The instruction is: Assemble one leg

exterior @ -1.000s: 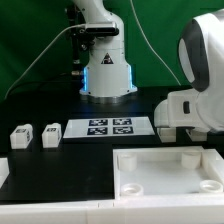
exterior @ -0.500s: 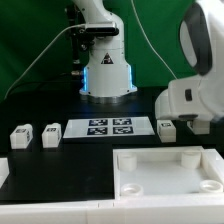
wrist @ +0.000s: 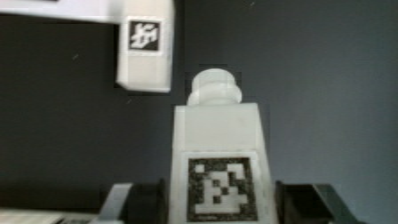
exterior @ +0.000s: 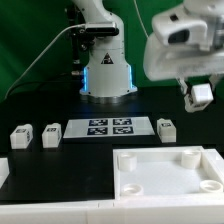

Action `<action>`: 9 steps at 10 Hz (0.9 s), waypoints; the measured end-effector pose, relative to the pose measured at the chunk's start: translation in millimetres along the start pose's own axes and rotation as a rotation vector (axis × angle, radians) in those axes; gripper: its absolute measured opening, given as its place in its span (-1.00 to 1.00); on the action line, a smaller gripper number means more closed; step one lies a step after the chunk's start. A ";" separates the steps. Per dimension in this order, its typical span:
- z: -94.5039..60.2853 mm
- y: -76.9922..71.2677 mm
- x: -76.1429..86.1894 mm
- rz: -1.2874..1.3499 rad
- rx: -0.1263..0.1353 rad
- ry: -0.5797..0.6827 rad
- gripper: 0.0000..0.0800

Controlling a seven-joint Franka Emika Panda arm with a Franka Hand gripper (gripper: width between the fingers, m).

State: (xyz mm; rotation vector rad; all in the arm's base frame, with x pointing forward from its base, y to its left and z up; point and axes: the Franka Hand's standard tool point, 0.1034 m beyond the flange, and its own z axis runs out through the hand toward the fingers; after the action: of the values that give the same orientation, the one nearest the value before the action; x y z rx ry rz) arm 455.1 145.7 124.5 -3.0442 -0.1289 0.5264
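My gripper (exterior: 201, 97) hangs high at the exterior view's right, shut on a small white leg (exterior: 202, 93) held well above the table. In the wrist view the gripper (wrist: 217, 207) holds this leg (wrist: 217, 140) between its dark fingers (wrist: 128, 202), tag face toward the camera and round peg pointing away. Three more tagged legs lie on the black table: two at the exterior view's left (exterior: 19, 137) (exterior: 50, 135) and one right of the marker board (exterior: 166, 127). That last one also shows in the wrist view (wrist: 146, 45), above and apart from the held leg.
The marker board (exterior: 108, 127) lies mid-table in front of the robot base (exterior: 105, 65). The large white tray-like square piece (exterior: 165, 185) with corner holes fills the near right. Another white part shows at the near left edge (exterior: 3, 170).
The arm has risen from table level at the exterior view's right, carrying one leg up with it. The leg beside the marker board has come into view and stays on the table.
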 end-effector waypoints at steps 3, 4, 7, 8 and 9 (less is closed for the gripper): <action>-45.6 13.7 8.7 0.023 0.003 0.276 -0.27; -49.5 12.2 7.4 0.036 0.007 0.384 -0.27; -44.6 8.1 9.2 0.036 0.041 0.696 -0.27; -39.1 9.5 4.7 0.027 0.041 0.712 -0.27; -43.3 18.4 8.9 -0.006 0.019 0.707 -0.27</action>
State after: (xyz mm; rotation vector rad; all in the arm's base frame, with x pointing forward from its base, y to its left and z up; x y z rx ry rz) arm 479.4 126.7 161.1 -2.9955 -0.0970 -0.5512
